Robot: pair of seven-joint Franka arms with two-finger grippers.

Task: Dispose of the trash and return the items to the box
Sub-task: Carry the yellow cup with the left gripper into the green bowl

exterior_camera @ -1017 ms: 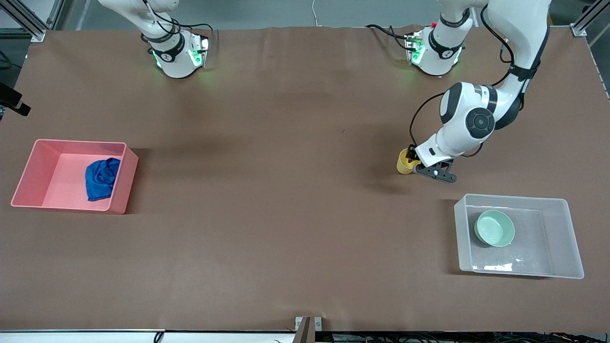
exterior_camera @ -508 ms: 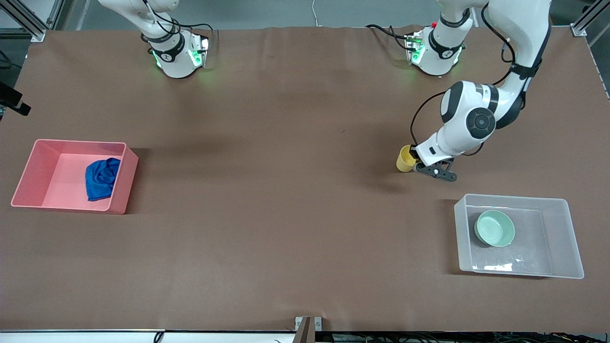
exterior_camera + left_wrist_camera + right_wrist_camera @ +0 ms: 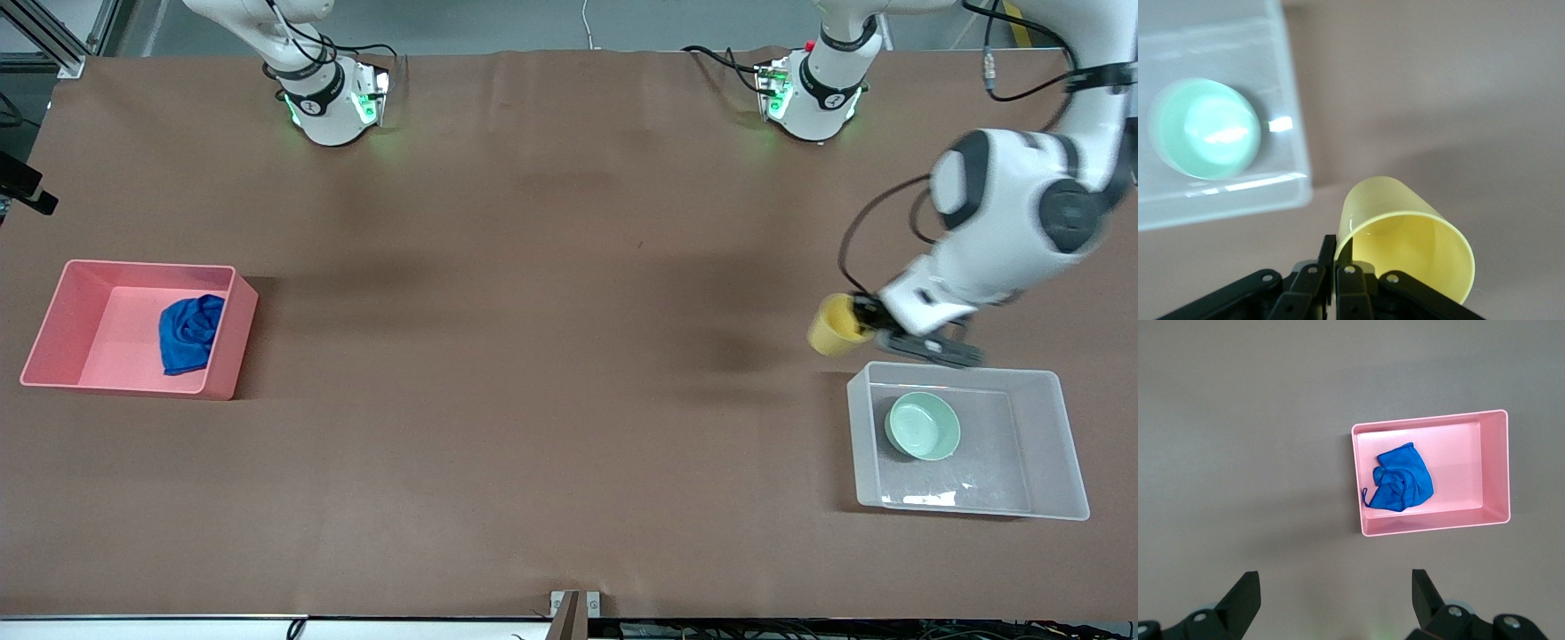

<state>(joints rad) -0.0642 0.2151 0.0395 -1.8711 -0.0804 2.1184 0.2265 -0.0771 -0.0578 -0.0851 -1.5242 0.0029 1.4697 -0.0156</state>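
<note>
My left gripper (image 3: 869, 331) is shut on the rim of the yellow cup (image 3: 833, 325) and holds it tilted in the air, over the table just beside the clear bin (image 3: 965, 369). In the left wrist view the fingers (image 3: 1330, 257) pinch the cup's (image 3: 1405, 240) wall. The mint-green bowl (image 3: 923, 426) sits in the clear bin and also shows in the left wrist view (image 3: 1205, 129). The blue rag (image 3: 189, 332) lies in the pink bin (image 3: 142, 265). My right gripper (image 3: 1335, 587) is open and empty, high above the table near the pink bin (image 3: 1431, 420) and rag (image 3: 1401, 480).
The clear bin stands at the left arm's end of the table and the pink bin at the right arm's end. Brown table cover lies between them. The arm bases (image 3: 329, 107) stand along the table's edge.
My left gripper has lifted the yellow cup off the table and carried it toward the clear bin. The right arm, bowl and rag have not moved.
</note>
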